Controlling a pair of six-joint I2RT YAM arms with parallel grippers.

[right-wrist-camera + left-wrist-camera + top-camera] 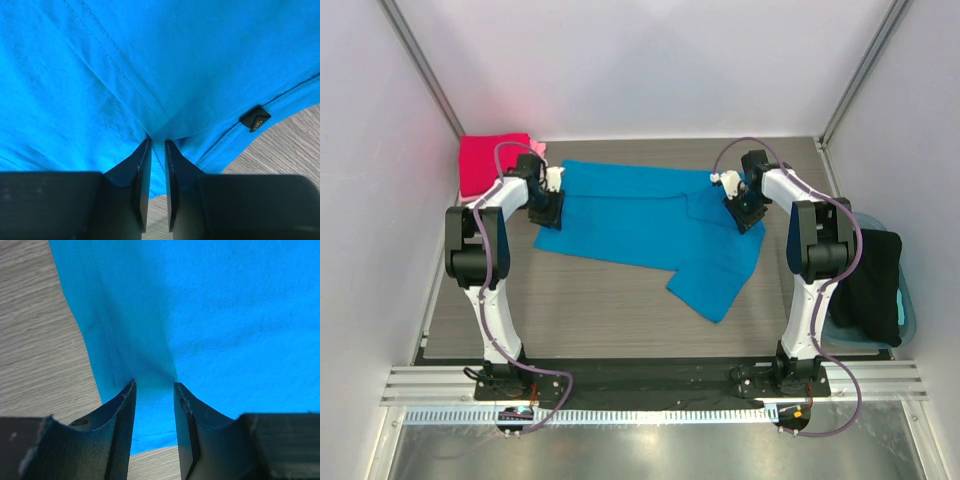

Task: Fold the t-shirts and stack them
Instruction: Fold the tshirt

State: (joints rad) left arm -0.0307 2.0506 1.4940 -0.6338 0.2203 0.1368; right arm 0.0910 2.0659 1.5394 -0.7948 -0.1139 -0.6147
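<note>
The bright blue t-shirt (640,225) lies spread on the table, with one part hanging toward the front right. My left gripper (548,205) is down on its left edge. In the left wrist view (154,385) the jaws stand narrowly apart with blue cloth (210,315) gathered between the tips. My right gripper (748,215) is on the shirt's right side by the collar. In the right wrist view (157,142) the jaws are nearly together, pinching a fold of blue cloth (125,65) next to a black neck tag (255,119). The crimson red t-shirt (492,162) lies folded at the back left, with pale pink cloth (538,150) showing at its edge.
A translucent blue plastic tub (908,310) stands off the table's right side with black cloth (872,282) draped in it. White walls close the back and sides. Bare wood-grain table (590,300) lies in front of the shirt.
</note>
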